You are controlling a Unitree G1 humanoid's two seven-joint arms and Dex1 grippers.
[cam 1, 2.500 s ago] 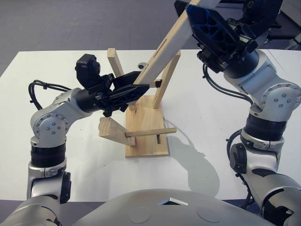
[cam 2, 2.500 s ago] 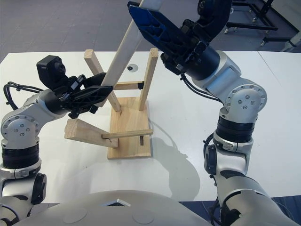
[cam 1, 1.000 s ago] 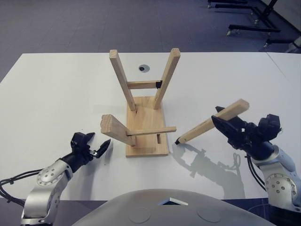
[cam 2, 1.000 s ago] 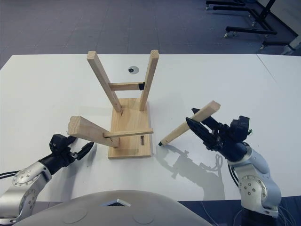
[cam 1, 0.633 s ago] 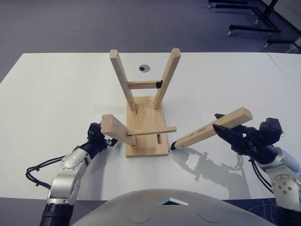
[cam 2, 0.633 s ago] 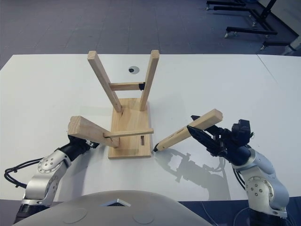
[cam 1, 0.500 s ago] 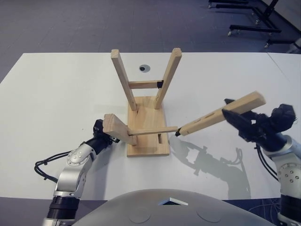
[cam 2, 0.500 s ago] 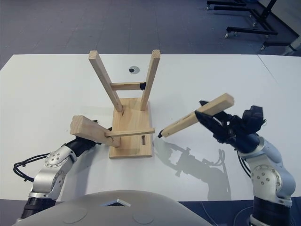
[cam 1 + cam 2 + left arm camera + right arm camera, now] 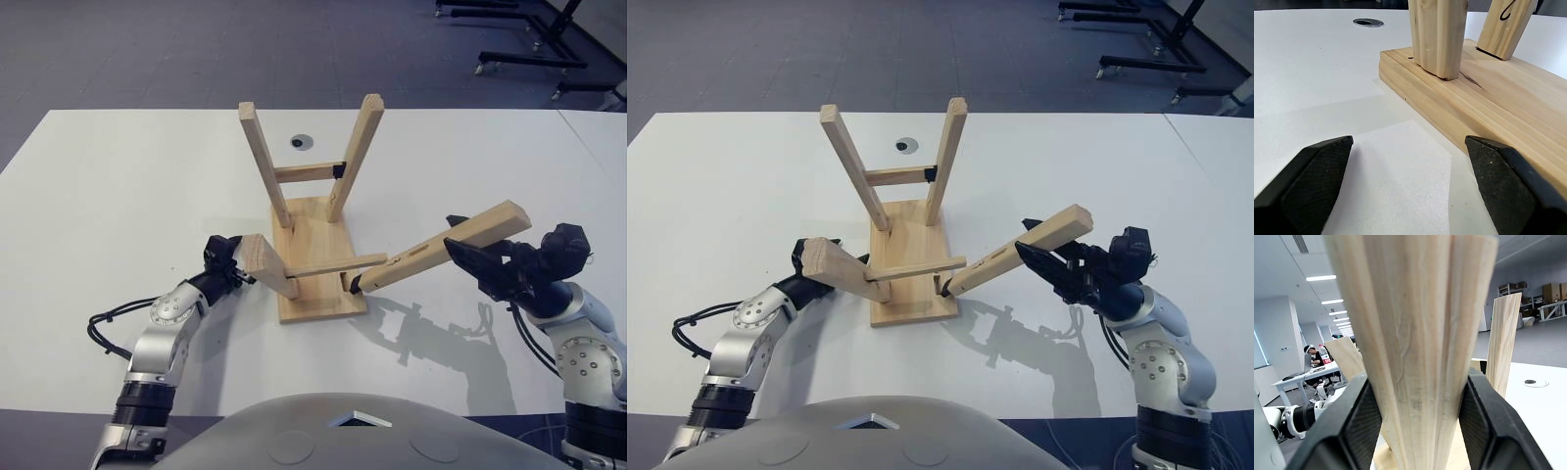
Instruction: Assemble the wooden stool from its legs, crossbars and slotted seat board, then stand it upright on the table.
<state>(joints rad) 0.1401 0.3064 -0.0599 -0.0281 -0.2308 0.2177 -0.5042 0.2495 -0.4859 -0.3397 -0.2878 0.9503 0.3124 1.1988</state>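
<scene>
Overhead, we saw the left gripper [image 9: 225, 258] low on the white table [image 9: 118, 176], its fingers [image 9: 1317, 171] spread wide and empty. Just ahead of them lay the seat board [image 9: 313, 235] with a tilted leg [image 9: 266, 266] standing in it. The right gripper [image 9: 468, 258] clamped both fingers around a loose leg [image 9: 421, 255], whose far tip reached the board's edge beside a crossbar [image 9: 328, 264]. Beyond, two legs [image 9: 263, 162] joined by another crossbar [image 9: 309, 172] stood upright on the board.

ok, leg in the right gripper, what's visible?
The leg is a pale, grained, square-section wooden bar with a short slot in one side and a dark lower tip. The right gripper clamps its upper part, holding it slanted, tip down by the seat board, at its near right corner; contact unclear.
</scene>
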